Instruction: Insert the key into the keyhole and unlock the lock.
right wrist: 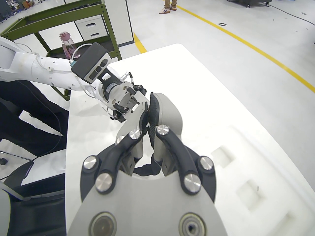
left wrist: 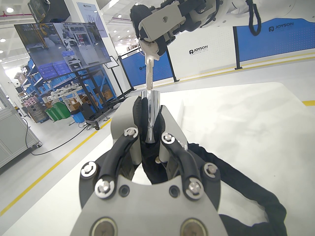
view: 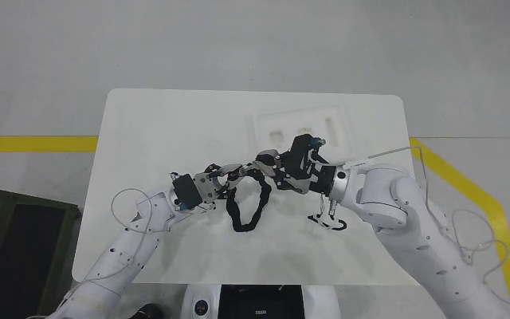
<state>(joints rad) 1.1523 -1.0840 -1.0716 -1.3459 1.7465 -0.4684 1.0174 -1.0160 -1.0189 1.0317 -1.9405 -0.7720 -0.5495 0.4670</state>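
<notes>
My left gripper [left wrist: 147, 106] is shut on the lock's chrome cylinder [left wrist: 151, 116], holding it upright above the table's middle. The lock's black cable [left wrist: 246, 187] trails from it and lies in a loop [view: 247, 209] on the table. My right gripper [left wrist: 150, 41] is shut on the head of a silver key [left wrist: 149, 72], blade pointing down. The key's tip meets the top end of the cylinder. In the top view the two grippers [view: 237, 171] [view: 267, 162] sit tip to tip. From the right wrist, my right gripper [right wrist: 147, 121] is closed in front of the left gripper [right wrist: 123, 101].
A white foam tray [view: 275, 127] with rectangular pockets [right wrist: 246, 192] lies at the table's far side, behind the right gripper. The white table [view: 143, 143] is bare to the left. A green cart [right wrist: 61, 18] stands off the table on the left arm's side.
</notes>
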